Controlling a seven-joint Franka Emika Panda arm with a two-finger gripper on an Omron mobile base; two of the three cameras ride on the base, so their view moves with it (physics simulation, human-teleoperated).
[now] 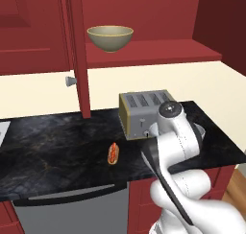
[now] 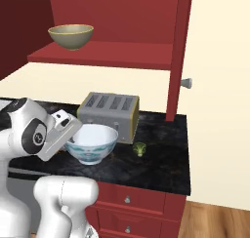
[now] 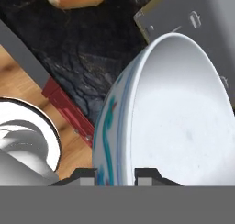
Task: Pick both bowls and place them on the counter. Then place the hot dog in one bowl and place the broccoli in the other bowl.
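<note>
The two-finger gripper [image 3: 115, 176] pinched the rim of the white blue-patterned bowl [image 2: 92, 143], just before the silver toaster [image 2: 109, 113].

And here we are in a home kitchen, no doubt about it. Deep red cabinets line the wall, with a round knob [image 1: 70, 80] on an open door, and a red shelf [image 2: 102, 54] carries an olive-tan bowl [image 1: 110, 38]. Below runs the black marbled bench [image 1: 53, 146], gold veins showing, and on it sits a steel four-slot toaster [image 2: 109, 115]. There's food out too: a hot dog [image 1: 113, 153] on the bench and a bit of broccoli [image 2: 140, 149] near a white, blue-patterned bowl [image 2: 91, 143]. Under the bench, red drawers with small knobs [image 2: 128, 200], a grey appliance front with a long handle [image 1: 72, 194], and wood flooring [image 2: 215, 221].
</note>
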